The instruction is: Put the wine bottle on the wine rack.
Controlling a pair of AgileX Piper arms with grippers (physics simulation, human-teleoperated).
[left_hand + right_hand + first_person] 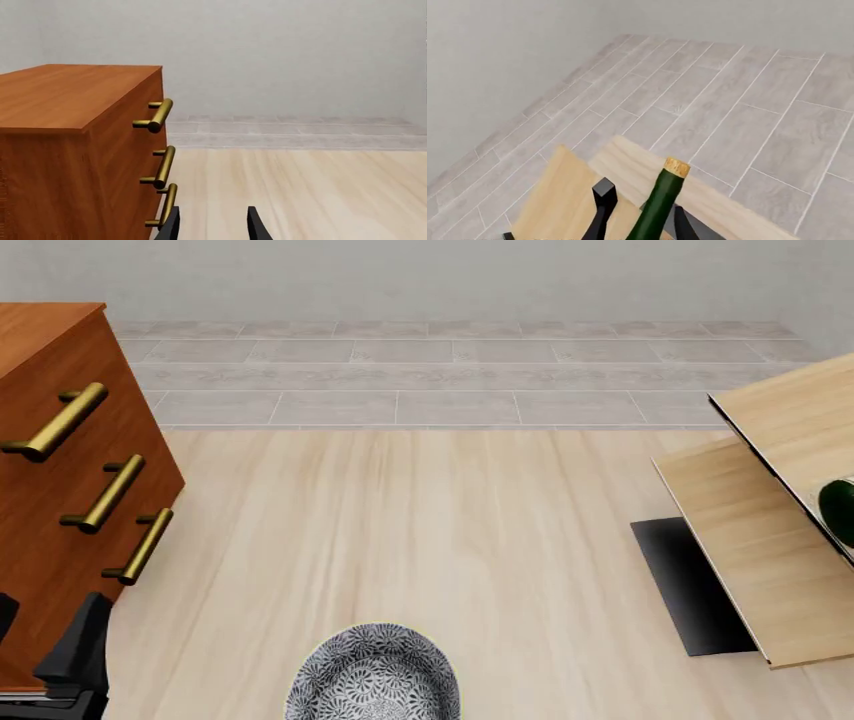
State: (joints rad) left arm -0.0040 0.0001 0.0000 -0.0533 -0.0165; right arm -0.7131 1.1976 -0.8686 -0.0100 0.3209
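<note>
In the right wrist view the wine bottle (660,200), dark green with a tan cork-coloured top, stands between the two black fingers of my right gripper (642,197), which is open around it. Light tan panels of the wine rack (560,200) lie just beneath it. From the front, the wine rack (747,530) fills the right edge on its black base plate, and a sliver of the bottle (841,510) shows above a slanted panel. My left gripper (213,212) is open and empty, beside the cabinet.
A reddish-brown cabinet (54,510) with three brass handles stands at the left, close to my left gripper (60,660). A grey patterned bowl (374,680) sits at the near edge. Grey tiled floor (454,370) lies beyond the pale wooden table (400,520).
</note>
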